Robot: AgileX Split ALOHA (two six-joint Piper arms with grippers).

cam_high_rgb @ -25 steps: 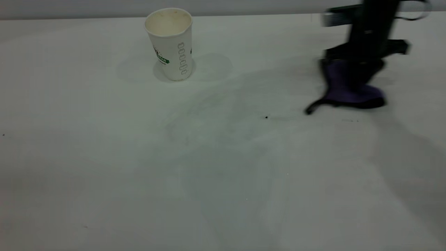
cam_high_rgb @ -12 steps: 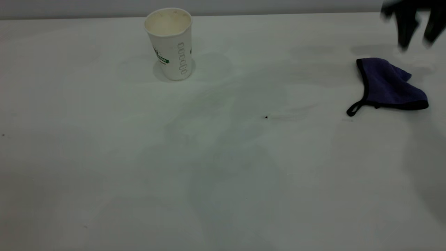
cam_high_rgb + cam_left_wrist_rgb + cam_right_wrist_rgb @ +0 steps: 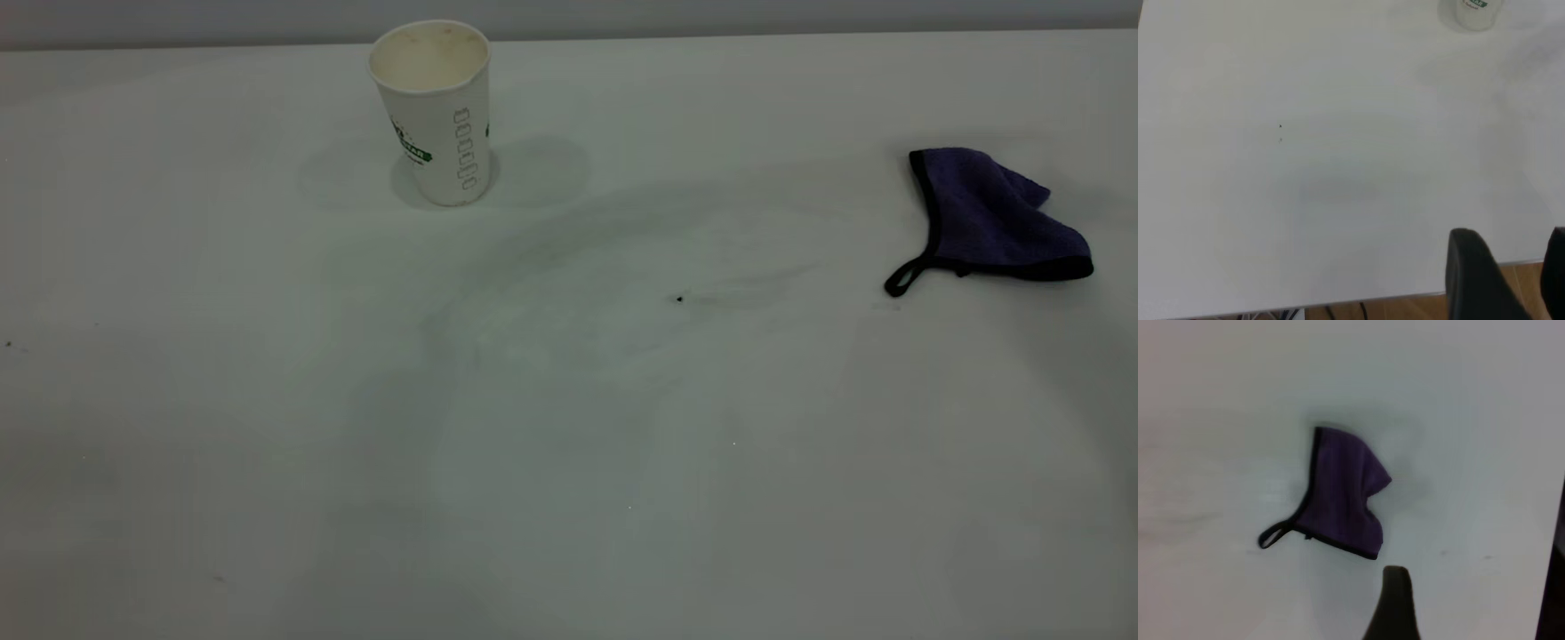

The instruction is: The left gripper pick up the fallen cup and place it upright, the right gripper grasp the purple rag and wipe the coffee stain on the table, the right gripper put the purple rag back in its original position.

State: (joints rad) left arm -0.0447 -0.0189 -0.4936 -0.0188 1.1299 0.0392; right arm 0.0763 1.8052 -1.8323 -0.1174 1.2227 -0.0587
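Hardly anything left to spoil: cup (image 3: 433, 111) upright at the table's (image 3: 569, 462) far left, purple rag (image 3: 991, 220) crumpled and released well apart at the far right, no coffee stain visible — only faint smears. Right gripper (image 3: 1471, 600) above the rag, fingers spread wide; left gripper (image 3: 1508, 277) parked off the near edge, also parted. Possible trouble — a dropping finger snagging the rag's loop, or a stray left-arm sweep toppling the cup.

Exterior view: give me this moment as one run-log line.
cup: upright, far left | purple rag: lying crumpled on table, far right, released | coffee stain: none visible, faint smears only | right gripper: open, above rag
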